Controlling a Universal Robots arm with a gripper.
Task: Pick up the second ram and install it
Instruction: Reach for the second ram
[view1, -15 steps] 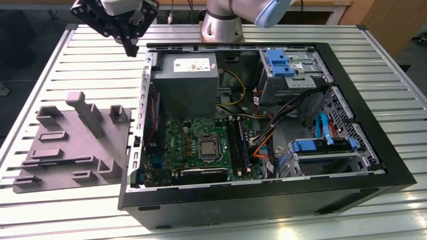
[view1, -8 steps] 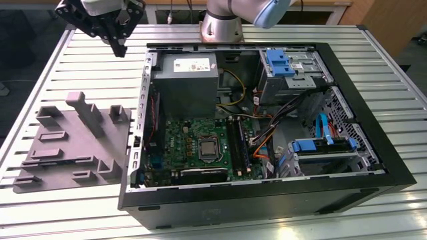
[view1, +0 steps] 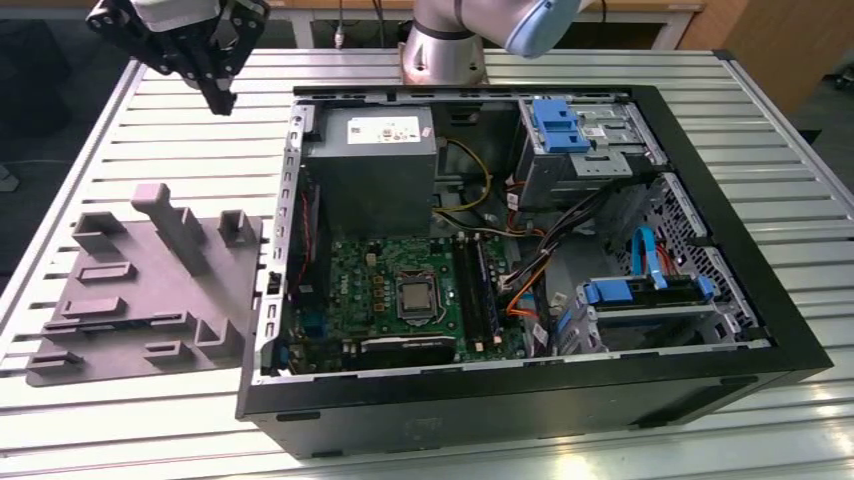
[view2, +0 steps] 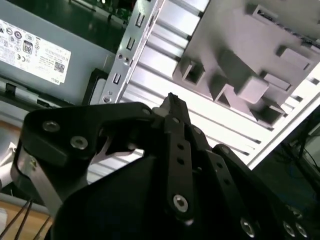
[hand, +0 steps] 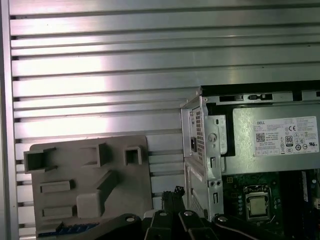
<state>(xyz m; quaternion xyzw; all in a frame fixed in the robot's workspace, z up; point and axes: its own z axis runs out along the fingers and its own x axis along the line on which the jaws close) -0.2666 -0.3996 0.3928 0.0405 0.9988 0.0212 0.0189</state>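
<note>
The slatted metal surface (view1: 120, 150) holds an open computer case (view1: 534, 400) and, at the exterior view's left, a grey holder (view1: 147, 300). My pincer (view1: 220, 98) hangs high above the far side, pressed together and empty. I cannot tell where the second ram lies, so I should look first.

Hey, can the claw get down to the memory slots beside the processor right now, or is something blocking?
Probably yes. The case lies open on top, and the memory slots face up uncovered; orange cables run just beside them. The claw hangs over the table, outside the case.
</note>
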